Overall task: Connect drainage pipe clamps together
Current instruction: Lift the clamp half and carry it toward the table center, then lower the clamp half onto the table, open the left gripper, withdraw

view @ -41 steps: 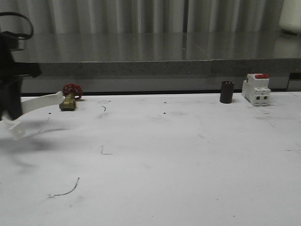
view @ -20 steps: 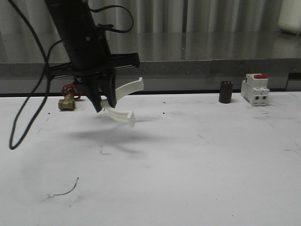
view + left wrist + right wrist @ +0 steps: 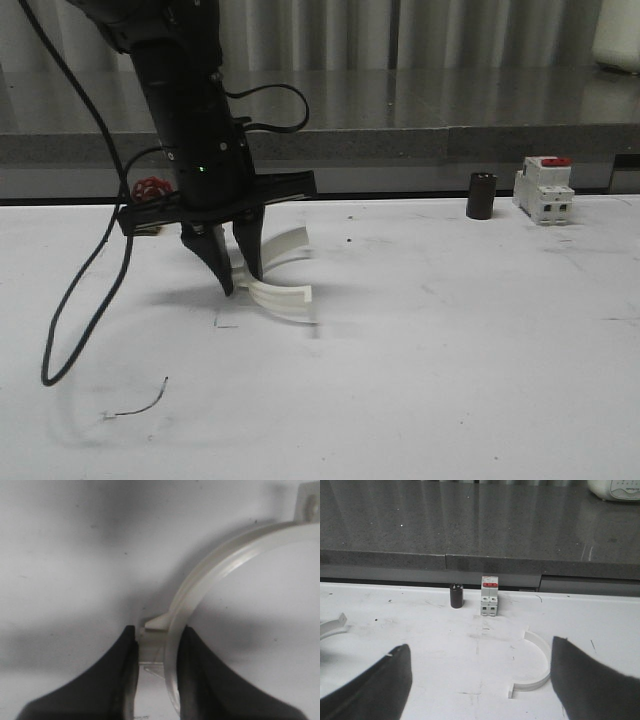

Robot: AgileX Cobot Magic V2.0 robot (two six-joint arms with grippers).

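Note:
One white drainage pipe clamp (image 3: 283,296) hangs in my left gripper (image 3: 238,282), which is shut on the middle of the band. The arc opens to the right and its lower end is close to the table. In the left wrist view the black fingers (image 3: 117,680) pinch the band (image 3: 225,560) at a side nub. A second white clamp (image 3: 540,665) lies flat on the table just inside the right finger of my right gripper (image 3: 480,690). That gripper is open and holds nothing. An end of the held clamp (image 3: 333,625) shows at the far left of the right wrist view.
A white breaker with a red top (image 3: 544,190) and a black cylinder (image 3: 482,195) stand at the table's back right. A red-handled brass valve (image 3: 148,190) sits at the back left behind the left arm. A thin wire scrap (image 3: 140,405) lies front left. A dark counter (image 3: 400,110) runs behind.
The left arm swung in from the far left with the clamp, moved toward the table's middle and came down close to the surface.

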